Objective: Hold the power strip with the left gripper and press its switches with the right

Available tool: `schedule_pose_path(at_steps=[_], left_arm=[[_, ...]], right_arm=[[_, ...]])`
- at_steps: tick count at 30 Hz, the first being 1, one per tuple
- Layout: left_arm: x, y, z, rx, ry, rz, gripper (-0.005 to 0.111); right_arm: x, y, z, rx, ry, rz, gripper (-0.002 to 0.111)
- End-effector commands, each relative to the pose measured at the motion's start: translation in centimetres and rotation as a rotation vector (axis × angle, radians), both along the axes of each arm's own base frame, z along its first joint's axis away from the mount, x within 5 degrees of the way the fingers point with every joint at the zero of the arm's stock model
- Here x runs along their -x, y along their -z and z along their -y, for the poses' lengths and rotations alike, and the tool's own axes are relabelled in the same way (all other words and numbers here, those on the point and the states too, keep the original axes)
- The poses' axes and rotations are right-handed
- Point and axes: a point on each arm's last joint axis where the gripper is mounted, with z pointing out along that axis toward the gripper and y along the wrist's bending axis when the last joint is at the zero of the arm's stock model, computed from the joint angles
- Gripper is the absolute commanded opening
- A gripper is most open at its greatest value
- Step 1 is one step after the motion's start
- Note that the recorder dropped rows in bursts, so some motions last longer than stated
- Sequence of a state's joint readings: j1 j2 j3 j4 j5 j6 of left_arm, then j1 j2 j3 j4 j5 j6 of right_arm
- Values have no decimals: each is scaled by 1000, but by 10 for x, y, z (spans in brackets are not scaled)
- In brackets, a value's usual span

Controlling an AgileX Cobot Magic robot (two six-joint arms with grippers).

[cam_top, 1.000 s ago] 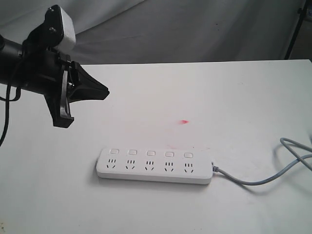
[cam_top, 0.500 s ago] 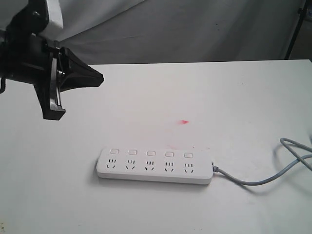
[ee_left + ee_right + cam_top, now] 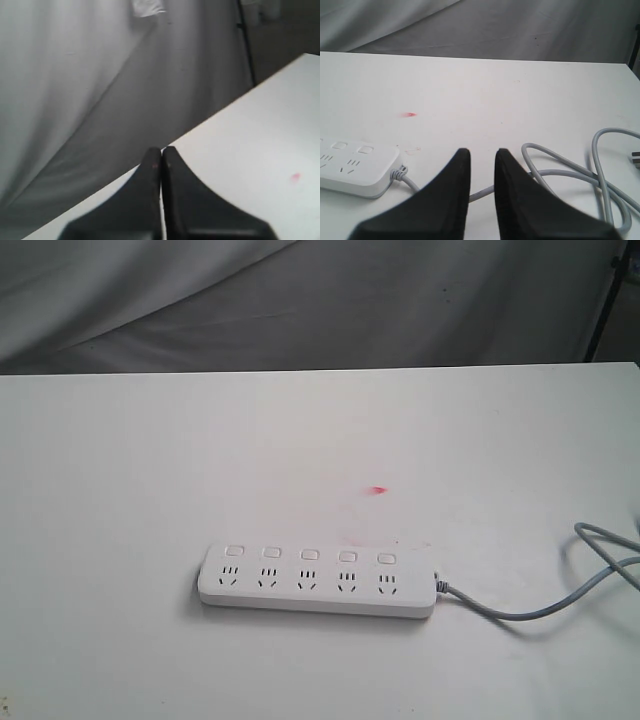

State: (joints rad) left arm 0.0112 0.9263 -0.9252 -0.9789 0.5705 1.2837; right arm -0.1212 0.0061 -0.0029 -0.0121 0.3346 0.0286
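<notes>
While the strip (image 3: 316, 580) lies left-to-right at lower centre of the desk (image 3: 150, 460), the right gripper (image 3: 482, 152), slightly parted, sits nearer; the left gripper (image 3: 161, 150), closed, points elsewhere.

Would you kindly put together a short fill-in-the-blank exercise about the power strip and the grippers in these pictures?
1. The power strip carries ___ sockets, with one of the switches above each.
2. In the exterior view, its grey cable leaves its ___ end.
3. The left gripper holds nothing, with its jaws ___.
4. The small mark on the table is ___ in colour.
Missing words: five; right; shut; red.
</notes>
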Motion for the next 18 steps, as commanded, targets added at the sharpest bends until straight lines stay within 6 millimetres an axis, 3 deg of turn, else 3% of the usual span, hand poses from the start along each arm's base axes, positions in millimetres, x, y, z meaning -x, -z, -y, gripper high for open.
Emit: schedule_pose_path(at_steps=[1, 10, 18], left_arm=[[38, -1, -18, 38, -141, 85, 1], [113, 25, -32, 114, -427, 355, 1], [141, 63, -34, 170, -500, 444, 1]], right_arm=[[0, 1, 0, 10, 0, 3, 17], [0, 1, 0, 10, 0, 3, 17], [0, 1, 0, 10, 0, 3, 17]])
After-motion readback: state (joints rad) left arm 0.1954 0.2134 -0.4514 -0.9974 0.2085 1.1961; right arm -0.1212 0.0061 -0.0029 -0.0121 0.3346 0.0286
